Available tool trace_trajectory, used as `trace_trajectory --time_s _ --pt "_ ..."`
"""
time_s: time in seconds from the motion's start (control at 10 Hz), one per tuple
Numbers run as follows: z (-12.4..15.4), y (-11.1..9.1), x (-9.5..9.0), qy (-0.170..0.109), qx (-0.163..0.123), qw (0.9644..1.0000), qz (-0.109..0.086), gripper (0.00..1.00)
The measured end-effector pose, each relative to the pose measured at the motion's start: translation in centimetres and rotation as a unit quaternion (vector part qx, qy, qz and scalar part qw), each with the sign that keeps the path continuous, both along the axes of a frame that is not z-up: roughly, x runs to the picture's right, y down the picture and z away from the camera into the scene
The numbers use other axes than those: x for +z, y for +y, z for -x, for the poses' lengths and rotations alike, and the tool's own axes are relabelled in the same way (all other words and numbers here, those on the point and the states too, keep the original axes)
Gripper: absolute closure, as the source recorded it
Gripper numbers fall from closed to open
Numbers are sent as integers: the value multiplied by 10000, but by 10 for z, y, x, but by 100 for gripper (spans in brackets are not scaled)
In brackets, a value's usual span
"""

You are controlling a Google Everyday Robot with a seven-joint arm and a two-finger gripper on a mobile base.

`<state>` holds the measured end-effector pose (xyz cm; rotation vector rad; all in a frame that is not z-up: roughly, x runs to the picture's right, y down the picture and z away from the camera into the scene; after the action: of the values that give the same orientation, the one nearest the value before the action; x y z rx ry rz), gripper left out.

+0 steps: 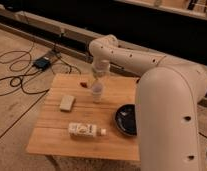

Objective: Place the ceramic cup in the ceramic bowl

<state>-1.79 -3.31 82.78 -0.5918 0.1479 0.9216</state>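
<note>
Though partly masked by the arm (pixel 167 110): wooden counter (pixel 52 135); on its right, ceramic bowl (pixel 126 120); near front, lying bottle (pixel 86 130); tool (pixel 98 80) right over upright ceramic cup (pixel 98 93), mid-counter, apart from bowl; grip state impossible to tell.

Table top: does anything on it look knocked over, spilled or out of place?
The white bottle lies on its side near the front edge of the table, the only thing that looks toppled. No spill shows. The ceramic cup is upright just under the gripper, and the ceramic bowl sits level nearby.
</note>
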Motion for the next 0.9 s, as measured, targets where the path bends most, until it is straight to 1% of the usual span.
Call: trace_trajectory --time_s 0.1,0.2,0.4,0.7,0.9 --pt "2 3 -1 16 -134 9999 -25 22" --pt "16 8 -3 -51 -292 9996 -18 22" --pt "32 18 -5 -109 -471 9988 15 22" --pt "54 39 -5 -200 -654 9975 150 22" --pt "55 50 2 -192 -705 9970 249 22"
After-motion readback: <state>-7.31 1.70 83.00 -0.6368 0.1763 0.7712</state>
